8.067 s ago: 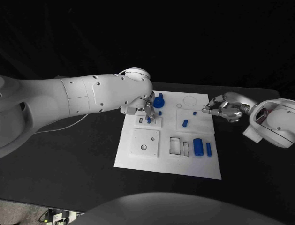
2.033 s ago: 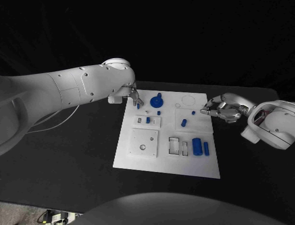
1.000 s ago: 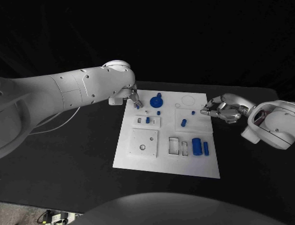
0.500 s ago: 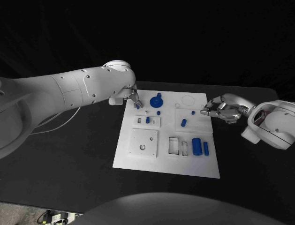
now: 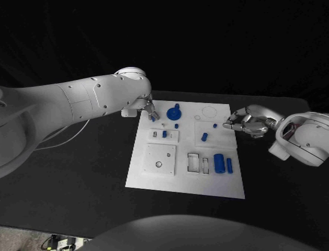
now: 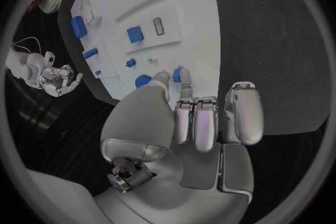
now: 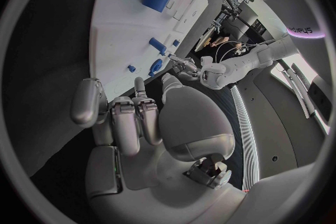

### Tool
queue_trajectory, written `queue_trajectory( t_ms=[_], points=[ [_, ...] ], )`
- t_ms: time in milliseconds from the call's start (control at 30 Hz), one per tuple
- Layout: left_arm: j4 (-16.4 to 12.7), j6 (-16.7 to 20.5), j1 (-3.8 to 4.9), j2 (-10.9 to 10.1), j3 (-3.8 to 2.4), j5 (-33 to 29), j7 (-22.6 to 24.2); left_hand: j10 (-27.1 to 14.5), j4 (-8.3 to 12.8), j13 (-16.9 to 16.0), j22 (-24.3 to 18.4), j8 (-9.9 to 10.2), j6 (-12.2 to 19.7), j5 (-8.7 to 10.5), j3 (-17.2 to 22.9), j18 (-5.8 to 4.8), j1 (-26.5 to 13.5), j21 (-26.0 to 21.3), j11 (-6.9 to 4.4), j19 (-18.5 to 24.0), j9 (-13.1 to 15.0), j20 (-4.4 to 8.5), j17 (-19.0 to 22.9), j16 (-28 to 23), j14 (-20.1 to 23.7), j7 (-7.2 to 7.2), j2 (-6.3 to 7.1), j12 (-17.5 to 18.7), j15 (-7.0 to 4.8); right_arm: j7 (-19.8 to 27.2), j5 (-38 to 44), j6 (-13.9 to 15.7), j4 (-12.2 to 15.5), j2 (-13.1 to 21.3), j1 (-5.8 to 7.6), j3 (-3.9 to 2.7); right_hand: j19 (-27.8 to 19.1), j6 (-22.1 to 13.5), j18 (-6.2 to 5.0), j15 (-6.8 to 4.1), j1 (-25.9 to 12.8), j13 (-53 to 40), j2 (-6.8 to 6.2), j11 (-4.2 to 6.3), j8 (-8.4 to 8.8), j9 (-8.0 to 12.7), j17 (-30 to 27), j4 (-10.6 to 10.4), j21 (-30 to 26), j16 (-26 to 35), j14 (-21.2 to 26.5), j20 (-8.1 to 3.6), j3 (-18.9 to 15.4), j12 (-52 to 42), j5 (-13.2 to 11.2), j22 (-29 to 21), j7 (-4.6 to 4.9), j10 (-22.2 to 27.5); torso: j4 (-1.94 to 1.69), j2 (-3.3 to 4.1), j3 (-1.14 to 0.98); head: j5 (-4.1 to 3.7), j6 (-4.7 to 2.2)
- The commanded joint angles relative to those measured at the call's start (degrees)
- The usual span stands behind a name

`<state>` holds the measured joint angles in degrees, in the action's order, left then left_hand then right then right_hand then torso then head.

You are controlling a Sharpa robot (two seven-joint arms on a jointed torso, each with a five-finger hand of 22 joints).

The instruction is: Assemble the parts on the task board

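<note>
2 hands wait by the task board (image 5: 164, 172): our left hand (image 5: 148, 111) pinches a small blue part (image 6: 178, 74) over its far left corner, while our right hand (image 5: 244, 123), partly open and empty, sits off its right edge.

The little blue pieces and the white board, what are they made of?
The small blue pieces look like matte plastic: even colour, no shine. The white task board also looks like plastic, flat and dull, though painted metal can't be ruled out.
</note>
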<state>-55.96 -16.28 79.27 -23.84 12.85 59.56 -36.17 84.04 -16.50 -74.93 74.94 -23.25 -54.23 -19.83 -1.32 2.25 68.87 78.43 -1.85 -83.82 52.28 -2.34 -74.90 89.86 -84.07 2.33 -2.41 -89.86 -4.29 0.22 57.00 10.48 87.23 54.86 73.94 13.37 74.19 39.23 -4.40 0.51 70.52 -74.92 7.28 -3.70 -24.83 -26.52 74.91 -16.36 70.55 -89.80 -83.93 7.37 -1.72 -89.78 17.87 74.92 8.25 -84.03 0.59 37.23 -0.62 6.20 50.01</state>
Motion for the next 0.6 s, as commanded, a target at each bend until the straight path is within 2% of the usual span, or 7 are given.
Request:
queue_trajectory(
  t_ms=[33,267,600],
  points=[
    [-0.1,-0.5,-0.02,0.1,-0.04,0.5,-0.2,6.0,-0.1,-15.1,11.4,-0.2,-0.1,-0.31,0.3,0.55,-0.3,-0.2,0.42,0.4,0.3,-0.25,-15.1,0.1,-5.9,0.01,-0.04,-0.1,0.43,-0.2,0.3,-1.1,0.0,-0.1,-0.04,-0.01,-0.3,-0.2,-0.69,0.33,0.0,-15.1,0.10,-0.04,0.30,0.1,15.1,-0.2,-0.2,-0.2,-6.1,-0.05,0.0,-0.2,0.2,8.1,-0.11,-6.0,0.00,-0.01,0.00,-0.04,-0.01],
    [0.1,-0.9,-0.03,0.3,-0.04,1.4,-0.4,6.0,0.0,-15.1,11.4,-1.9,-0.1,-0.58,0.7,0.56,-0.2,-0.3,0.19,0.3,2.3,-0.17,-15.1,0.1,-5.9,-0.29,0.18,-0.1,0.26,-0.3,0.3,-1.2,-0.1,-0.1,-0.05,-0.01,-0.3,-0.2,-0.69,0.33,0.0,-15.1,0.10,-0.04,0.30,0.1,15.1,-0.2,-0.2,-0.2,-6.1,-0.05,0.0,-0.2,0.2,8.1,-0.11,-6.0,-0.02,-0.01,-0.01,0.03,-0.01],
    [0.3,-0.8,-0.03,0.3,-0.04,1.7,-0.4,6.0,-0.2,-15.1,11.3,-2.5,0.4,-0.95,0.9,0.61,-0.6,-0.5,0.15,0.5,3.3,-0.11,-15.1,0.1,-5.9,-0.28,-0.12,-0.1,0.21,-0.3,0.3,-1.3,-0.1,-0.2,-0.05,-0.01,-0.4,-0.2,-0.72,0.33,0.0,-15.1,0.15,-0.04,0.30,0.1,15.1,-0.2,-0.3,-0.2,-6.1,-0.06,0.0,-0.2,0.2,8.1,-0.11,-6.0,0.00,0.00,0.00,0.10,-0.01]
  ],
)
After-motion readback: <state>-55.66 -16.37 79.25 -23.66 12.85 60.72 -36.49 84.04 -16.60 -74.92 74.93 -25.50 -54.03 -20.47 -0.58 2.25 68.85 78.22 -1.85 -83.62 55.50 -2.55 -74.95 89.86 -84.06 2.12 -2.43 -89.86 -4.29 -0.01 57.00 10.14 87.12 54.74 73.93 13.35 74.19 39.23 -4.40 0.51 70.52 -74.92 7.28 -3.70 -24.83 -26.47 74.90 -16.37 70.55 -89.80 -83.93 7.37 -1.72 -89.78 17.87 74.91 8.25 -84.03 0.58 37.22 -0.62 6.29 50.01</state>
